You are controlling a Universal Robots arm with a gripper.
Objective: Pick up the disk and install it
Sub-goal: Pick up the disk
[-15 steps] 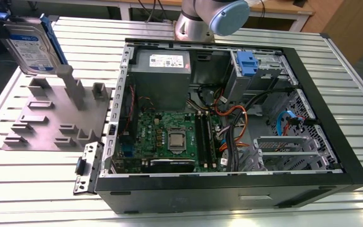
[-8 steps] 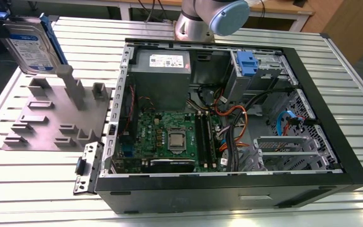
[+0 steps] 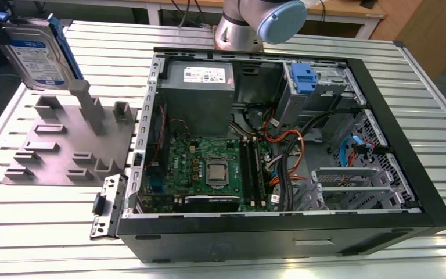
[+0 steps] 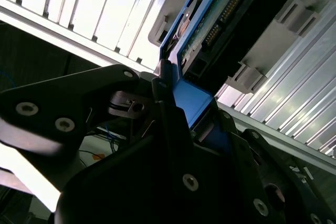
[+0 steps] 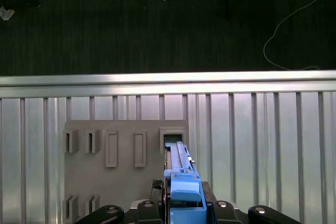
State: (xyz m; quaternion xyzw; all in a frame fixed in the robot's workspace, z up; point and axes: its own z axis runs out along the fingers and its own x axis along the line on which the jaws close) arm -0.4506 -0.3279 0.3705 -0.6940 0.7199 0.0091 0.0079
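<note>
The disk (image 3: 41, 58) is a silver drive with a white-and-blue label and a blue carrier frame. It stands upright at the exterior view's far left, above the grey fixture (image 3: 60, 145). Its lower edge is level with the top of the fixture's tall post. My gripper (image 3: 2, 26) is shut on its upper end. In the first wrist view the disk (image 5: 181, 163) shows edge-on over a slot of the fixture (image 5: 126, 182), with the gripper (image 5: 184, 205) around the blue carrier. In the second wrist view the black fingers (image 4: 173, 129) clamp the carrier, and the disk's circuit side (image 4: 226, 3) extends beyond them.
The open computer case (image 3: 409, 192) lies on the slatted metal table (image 3: 432, 110), at the exterior view's right. Inside it are a drive cage with a blue tab (image 3: 304, 78), a grey metal box (image 3: 198, 87), the motherboard (image 3: 211, 168) and cables. The arm's base (image 3: 254, 23) stands behind the case.
</note>
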